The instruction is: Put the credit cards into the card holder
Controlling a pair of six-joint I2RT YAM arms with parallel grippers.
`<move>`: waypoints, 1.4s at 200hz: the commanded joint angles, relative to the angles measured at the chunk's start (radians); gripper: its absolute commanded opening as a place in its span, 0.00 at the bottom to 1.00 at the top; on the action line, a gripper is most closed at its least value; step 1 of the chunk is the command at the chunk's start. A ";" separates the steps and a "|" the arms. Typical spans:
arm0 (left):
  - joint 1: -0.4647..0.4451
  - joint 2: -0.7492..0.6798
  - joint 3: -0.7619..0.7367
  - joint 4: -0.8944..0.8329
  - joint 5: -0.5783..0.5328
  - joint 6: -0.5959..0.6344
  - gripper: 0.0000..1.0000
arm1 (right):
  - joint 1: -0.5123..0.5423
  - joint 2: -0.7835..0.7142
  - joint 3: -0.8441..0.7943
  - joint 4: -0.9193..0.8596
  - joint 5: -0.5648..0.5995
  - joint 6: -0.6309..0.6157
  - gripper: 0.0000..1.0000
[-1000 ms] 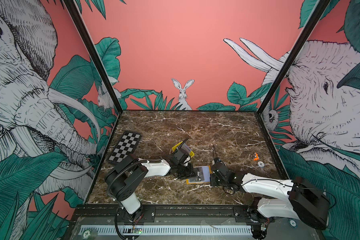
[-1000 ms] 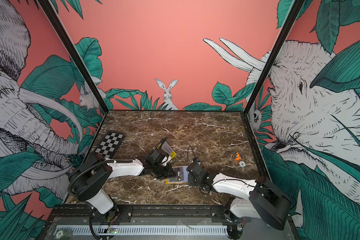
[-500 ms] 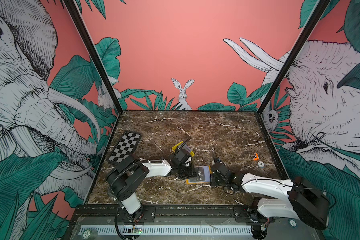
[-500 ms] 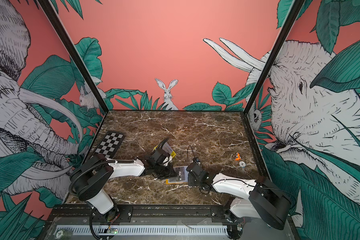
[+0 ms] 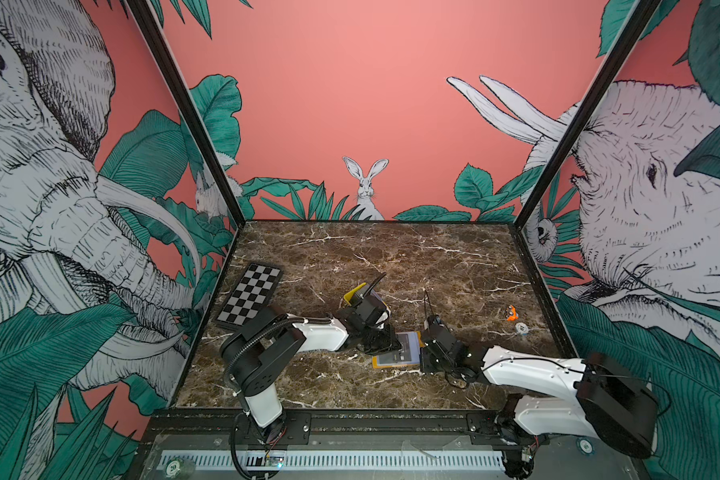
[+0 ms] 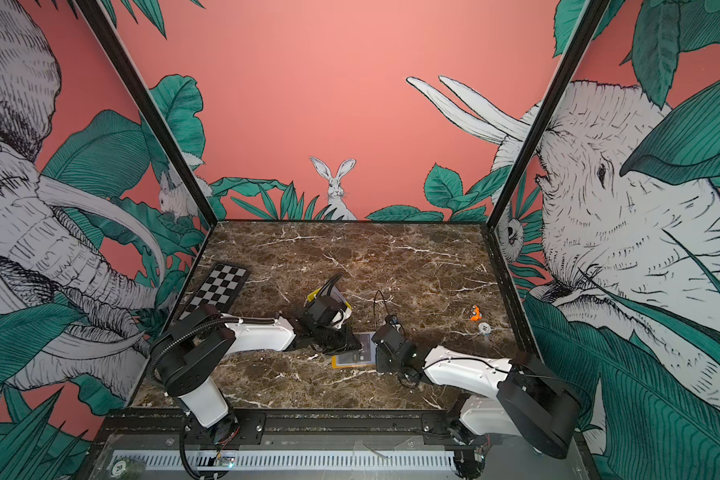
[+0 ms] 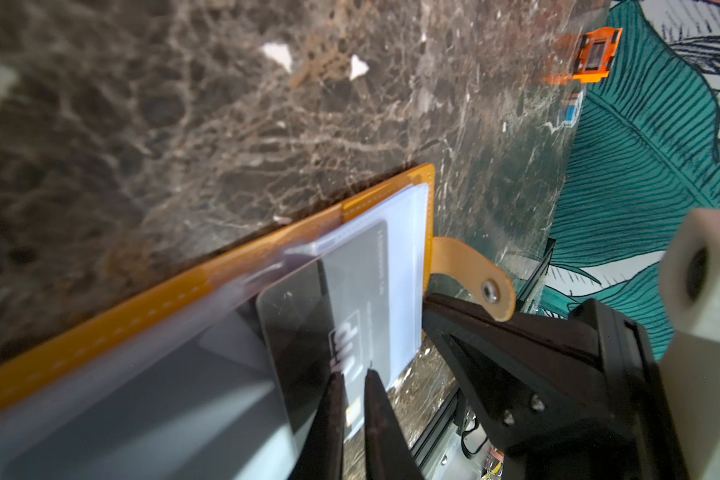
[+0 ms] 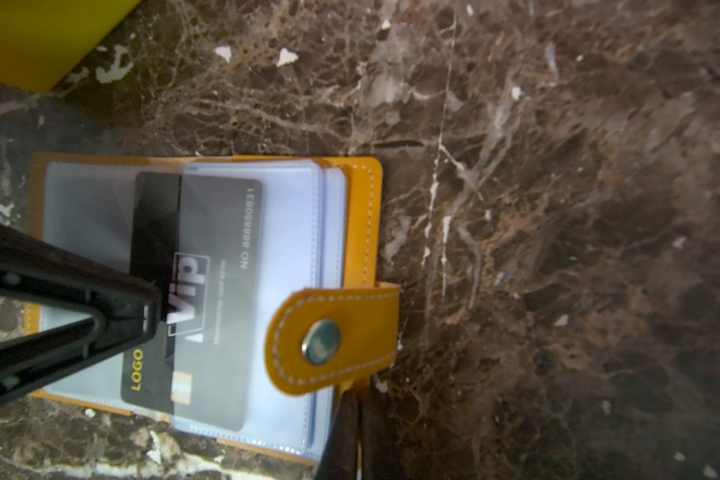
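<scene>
Toward 6 o'clock on the table (image 5: 391, 257), between the two arms, find the card holder (image 5: 391, 359) spread open and flat, with the snap tab (image 8: 329, 338) curling up from the 3 o'clock edge. Note one VIP card (image 8: 213, 291) about halfway into the uppermost clear sleeve (image 8: 292, 249), entering from 9 o'clock. Cannot confirm further cards; perhaps in the yellow tray (image 5: 352, 293) at 11 o'clock from the holder, half hidden by the left arm.

Expect the card to be light, thin, stiff with slight spring and slick-faced, so apt to skate in a loose pinch or bow if pushed off line. Best taken flat across both faces at the trailing long edge, leaving the leading half free to slide. Expect the holder to be soft, light and ready to slip on polished marble; brace it at the far edge.

See the left claw (image 7: 352, 386) narrowed to a slit, its tips over the card's face beside the lettering. See the right claw (image 8: 354, 411) clenched tight, tips at the holder's edge under the tab; cannot tell whether pinching leather or merely butting against it.
</scene>
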 commanded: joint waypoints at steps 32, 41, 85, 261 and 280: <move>-0.017 0.013 0.032 0.011 -0.001 -0.003 0.13 | 0.007 0.047 -0.037 -0.054 0.008 0.006 0.06; -0.017 0.006 0.036 -0.013 -0.013 0.006 0.13 | 0.007 0.047 -0.039 -0.054 0.007 0.007 0.05; -0.020 -0.056 0.052 -0.198 -0.100 0.080 0.14 | 0.009 0.054 -0.042 -0.046 0.006 0.009 0.06; -0.028 -0.020 0.047 -0.130 -0.059 0.065 0.15 | 0.021 0.095 -0.035 -0.022 0.001 0.016 0.06; -0.031 -0.018 0.052 -0.126 -0.057 0.065 0.14 | 0.025 0.096 -0.036 -0.023 0.002 0.018 0.06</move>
